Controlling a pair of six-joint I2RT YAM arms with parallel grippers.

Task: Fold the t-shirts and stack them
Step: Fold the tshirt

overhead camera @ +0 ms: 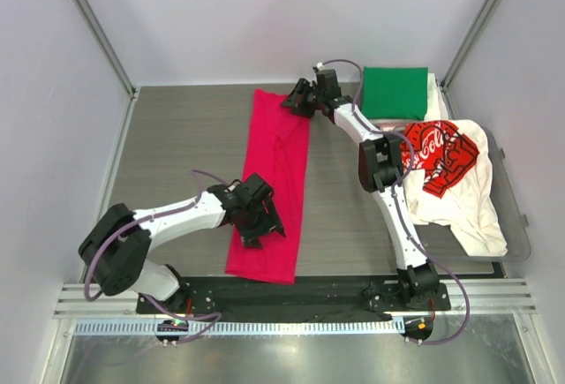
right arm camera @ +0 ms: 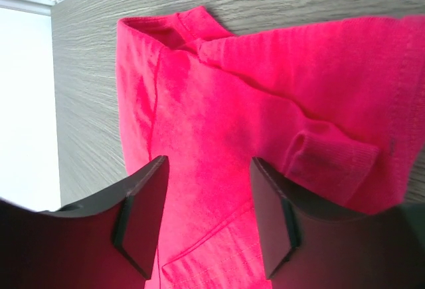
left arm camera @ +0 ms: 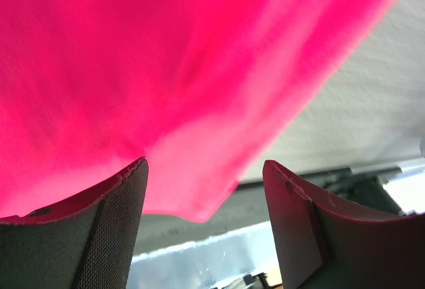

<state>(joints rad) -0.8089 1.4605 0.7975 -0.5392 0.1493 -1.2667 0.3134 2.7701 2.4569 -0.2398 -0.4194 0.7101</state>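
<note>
Left end effector (overhead camera: pixel 263 235) stands released, its two fingers (left arm camera: pixel 113 229) well apart, low over the near part of the magenta-red t-shirt (overhead camera: pixel 278 172). In the left wrist view the red cloth fills the space beyond the fingertips, and one loose edge of it dips into the gap between them. The cloth there is blurred, so I cannot tell whether either finger touches it. Nothing is pinched.

Right end effector (overhead camera: pixel 292 104) is released too, with its jaws spread, at the far end of the same shirt. The right wrist view shows its fingers (right arm camera: pixel 143 222) either side of the flat cloth by the collar and a folded-in sleeve. The cloth lies under the gap, not clamped between the pads.

The magenta-red t-shirt lies on the bench (overhead camera: pixel 177 154) as a long narrow strip, running from the far side to the near edge, between the two arms. A green t-shirt (overhead camera: pixel 395 93) sits folded square at the far right corner on pale cloth (overhead camera: pixel 433 93). Just near of it a white t-shirt (overhead camera: pixel 459 199) with red print lies crumpled at the right side.
</note>
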